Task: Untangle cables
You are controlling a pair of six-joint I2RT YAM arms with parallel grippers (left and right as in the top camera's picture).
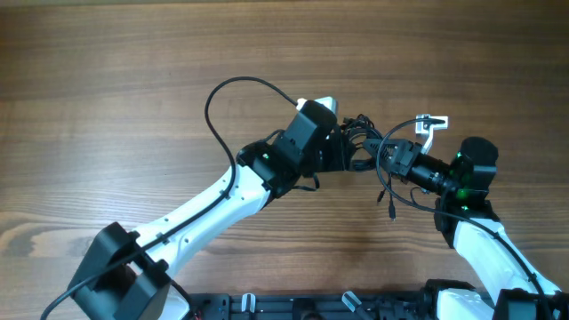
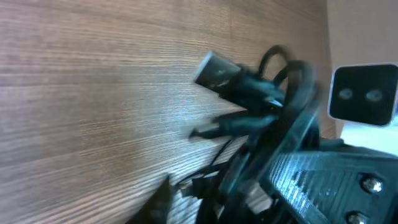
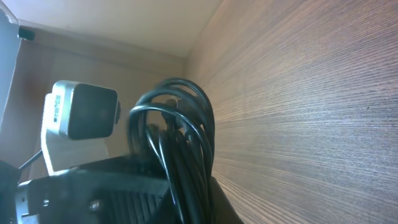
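The cables (image 1: 361,131) are a small knot of thin black wires between my two grippers, right of the table's middle. One loose strand (image 1: 388,191) hangs toward the front and ends in a tiny plug. A light camera mount (image 1: 433,122) sticks out at the right. My left gripper (image 1: 347,149) is at the knot from the left and is still closing on it. My right gripper (image 1: 384,160) is shut on the wires from the right. In the left wrist view the bunch (image 2: 261,99) shows a silver plug (image 2: 214,70). In the right wrist view looped wires (image 3: 180,130) run between the fingers (image 3: 196,202).
The wooden table (image 1: 133,80) lies all around. The left arm's own thicker black cable (image 1: 222,98) arcs over the table behind that arm. The arm bases and a black rail (image 1: 293,307) sit at the front edge. The two wrists are very close together.
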